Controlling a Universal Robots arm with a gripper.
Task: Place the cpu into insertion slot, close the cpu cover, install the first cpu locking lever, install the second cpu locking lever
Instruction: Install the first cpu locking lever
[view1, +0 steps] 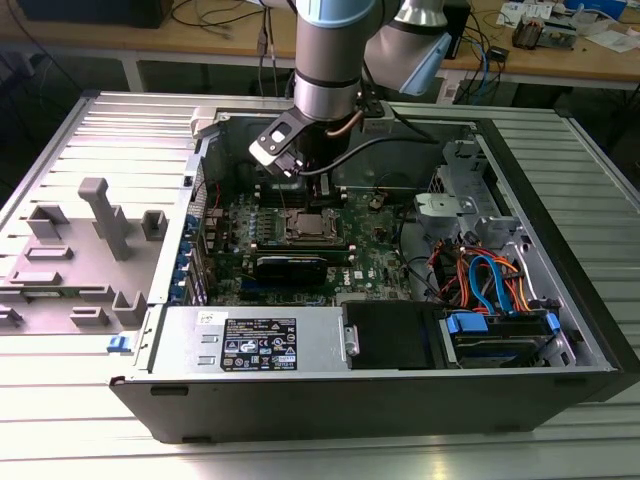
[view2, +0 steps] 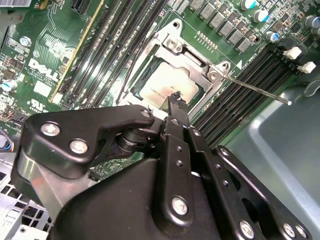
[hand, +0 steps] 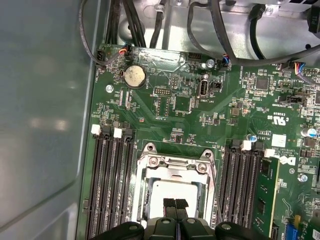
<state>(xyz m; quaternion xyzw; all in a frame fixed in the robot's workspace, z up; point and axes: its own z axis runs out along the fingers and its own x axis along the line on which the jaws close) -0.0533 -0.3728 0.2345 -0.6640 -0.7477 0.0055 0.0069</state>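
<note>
Already the cpu (view2: 165, 86) is sitting in the insertion slot (view1: 292, 224), the cpu cover (view2: 196, 64) lying flat around it. 1 locking lever (view2: 255, 89) is sticking out over the memory slots (view2: 235, 102). Just above, the fingers (hand: 170, 204) are pressing together, empty.
</note>
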